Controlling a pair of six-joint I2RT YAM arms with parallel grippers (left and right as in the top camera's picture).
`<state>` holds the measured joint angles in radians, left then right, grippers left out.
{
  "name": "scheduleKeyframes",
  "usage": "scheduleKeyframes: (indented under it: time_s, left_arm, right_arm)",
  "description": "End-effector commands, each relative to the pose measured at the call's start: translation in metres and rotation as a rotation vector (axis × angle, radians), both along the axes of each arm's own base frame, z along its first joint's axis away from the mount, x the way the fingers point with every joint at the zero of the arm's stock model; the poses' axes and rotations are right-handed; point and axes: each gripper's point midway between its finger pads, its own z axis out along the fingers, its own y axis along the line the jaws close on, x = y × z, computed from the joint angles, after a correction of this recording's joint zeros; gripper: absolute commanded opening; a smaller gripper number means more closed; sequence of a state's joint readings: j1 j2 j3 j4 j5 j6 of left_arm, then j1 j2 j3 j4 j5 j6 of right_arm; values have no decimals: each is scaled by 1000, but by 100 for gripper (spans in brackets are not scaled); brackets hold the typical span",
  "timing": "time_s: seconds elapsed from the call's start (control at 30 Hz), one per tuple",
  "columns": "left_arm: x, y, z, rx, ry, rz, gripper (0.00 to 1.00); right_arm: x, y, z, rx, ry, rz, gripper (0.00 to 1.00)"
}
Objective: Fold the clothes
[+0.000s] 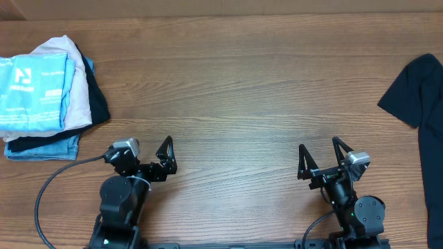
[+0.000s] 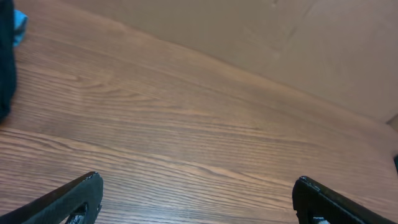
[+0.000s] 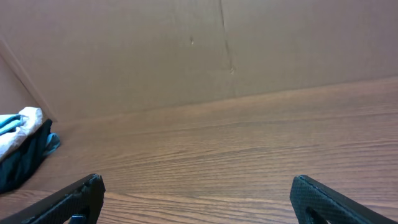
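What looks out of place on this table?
Only the dark garment at the right edge: it lies spread out unfolded, while the other clothes sit folded in a pile at the left. Nothing looks spilled or damaged.

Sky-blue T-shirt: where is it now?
Overhead view: the sky-blue T-shirt lies folded on the cream-beige garment at the table's left edge, beyond the left gripper.

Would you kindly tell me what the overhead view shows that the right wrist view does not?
Only overhead: the plain black fabric garment at the wooden table's right edge and the left arm. Only right wrist: the creased face of the brown cardboard wall. Both: the table, the open right gripper, and the pile topped by the sky-blue printed cotton T-shirt.
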<state>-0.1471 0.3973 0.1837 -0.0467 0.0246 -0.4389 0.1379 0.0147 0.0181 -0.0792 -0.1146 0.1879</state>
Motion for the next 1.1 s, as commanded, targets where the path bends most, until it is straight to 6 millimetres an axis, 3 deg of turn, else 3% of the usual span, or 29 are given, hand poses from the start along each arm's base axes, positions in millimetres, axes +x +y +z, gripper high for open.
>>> scheduleKeyframes:
  time_s: [0.0,0.27,0.63,1.07]
  left_arm:
    - [-5,13,-9,-4,-31,52,100]
    - [-13,28,-36,8,-39,120,100]
    - [-15,32,-15,465,-182,30,100]
    - [-17,37,-3,509,-231,56,100]
  right_arm:
    - [1,-2,-1,7,-4,-13,100]
    - [1,-2,-1,8,-4,-13,100]
    - [1,-2,-1,8,-4,-13,100]
    - [1,-2,-1,8,-4,-13,100]
